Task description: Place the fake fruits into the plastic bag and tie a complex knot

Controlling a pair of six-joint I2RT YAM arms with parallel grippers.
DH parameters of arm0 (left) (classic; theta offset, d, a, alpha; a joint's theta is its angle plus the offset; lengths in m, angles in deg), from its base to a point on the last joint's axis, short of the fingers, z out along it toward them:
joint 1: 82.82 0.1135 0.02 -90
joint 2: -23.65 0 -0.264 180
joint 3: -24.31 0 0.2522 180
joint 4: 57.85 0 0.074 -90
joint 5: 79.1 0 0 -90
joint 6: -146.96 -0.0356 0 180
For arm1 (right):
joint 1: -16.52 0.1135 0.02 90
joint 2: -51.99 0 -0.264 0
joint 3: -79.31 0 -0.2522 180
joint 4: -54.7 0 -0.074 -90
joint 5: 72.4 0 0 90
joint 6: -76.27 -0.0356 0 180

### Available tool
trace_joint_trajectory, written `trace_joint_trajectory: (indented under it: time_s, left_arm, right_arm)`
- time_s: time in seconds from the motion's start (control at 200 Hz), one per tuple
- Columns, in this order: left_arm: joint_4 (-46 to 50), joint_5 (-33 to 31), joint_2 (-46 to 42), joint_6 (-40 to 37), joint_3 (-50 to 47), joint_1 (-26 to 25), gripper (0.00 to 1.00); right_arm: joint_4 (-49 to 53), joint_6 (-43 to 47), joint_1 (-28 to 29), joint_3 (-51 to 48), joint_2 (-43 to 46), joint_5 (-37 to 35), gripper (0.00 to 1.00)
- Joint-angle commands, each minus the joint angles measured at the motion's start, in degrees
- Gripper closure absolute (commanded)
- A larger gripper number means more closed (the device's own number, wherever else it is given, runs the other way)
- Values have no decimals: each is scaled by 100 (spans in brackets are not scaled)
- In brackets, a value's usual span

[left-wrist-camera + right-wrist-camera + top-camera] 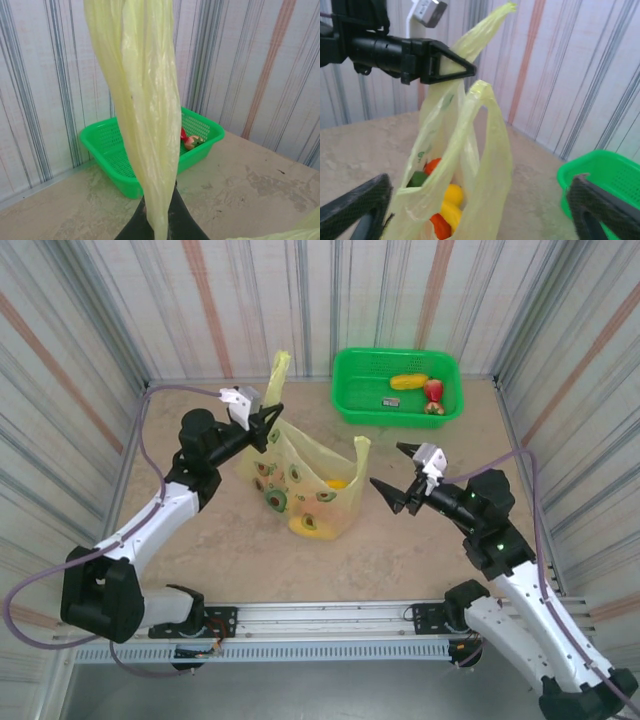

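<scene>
**A:** Holding anything in your left tool (268,425)?

**B:** Yes. My left tool is clamped tight on one handle (278,375) of the plastic bag (300,485). The strip runs up between my fingers and its pointed tip sticks out above them. From my left wrist I see it as a bunched yellow-green rope rising straight out of the grip.

**A:** And the other side?

**B:** My right tool (393,472) stands with its jaws spread wide and nothing between them. It faces the bag's second handle (361,446), which stands up on its own just beside the jaws. I see no contact there.

**A:** Where does the bag sit?

**B:** On the tabletop (430,545), about the middle, between my two arms. Its mouth gapes upward and the two handles stand apart, one on each side.

**A:** What is in it?

**B:** Looking in from my right wrist, I see the fake fruits (451,196) heaped at the bottom: orange, green, yellow and red pieces pressed together.

**A:** Anything elsewhere?

**B:** The green basket (350,390) stands at the back of the tabletop, against the wall. A yellow fruit (408,381) and a red fruit (434,390) lie in it side by side. A small dark thing (391,401) lies near them; I cannot tell what it is.
</scene>
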Motion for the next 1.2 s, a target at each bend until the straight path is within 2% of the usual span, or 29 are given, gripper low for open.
trace_joint_trajectory:
  time_s: [0.0,0.12,0.296,0.471,0.696,0.852,0.997,1.197]
  left_arm:
    - [-365,349,38,100,-52,36,100]
    - [-382,422,25,109,-62,29,100]
    - [-399,589,58,148,-29,32,100]
    - [-392,610,66,146,-36,32,100]
    - [-392,726,66,137,-12,37,100]
    - [-385,745,66,132,-9,46,100]
    - [-376,776,89,146,7,50,100]
    - [-374,790,75,131,-1,55,100]
  right_arm:
    - [-895,-520,-267,-61,-372,1028,1]
    - [-1525,-1215,-250,119,-944,1717,1]
    - [-2395,-2020,-192,294,-1719,2153,1]
    - [-2547,-1943,-237,439,-2267,2047,1]
    - [-3490,-2651,-132,267,-3004,2414,1]
    - [-3782,-2626,167,-17,-3153,2256,4]
    - [-4038,-2659,207,-256,-3134,2058,9]
    - [-3940,-2596,323,-479,-2915,1981,17]
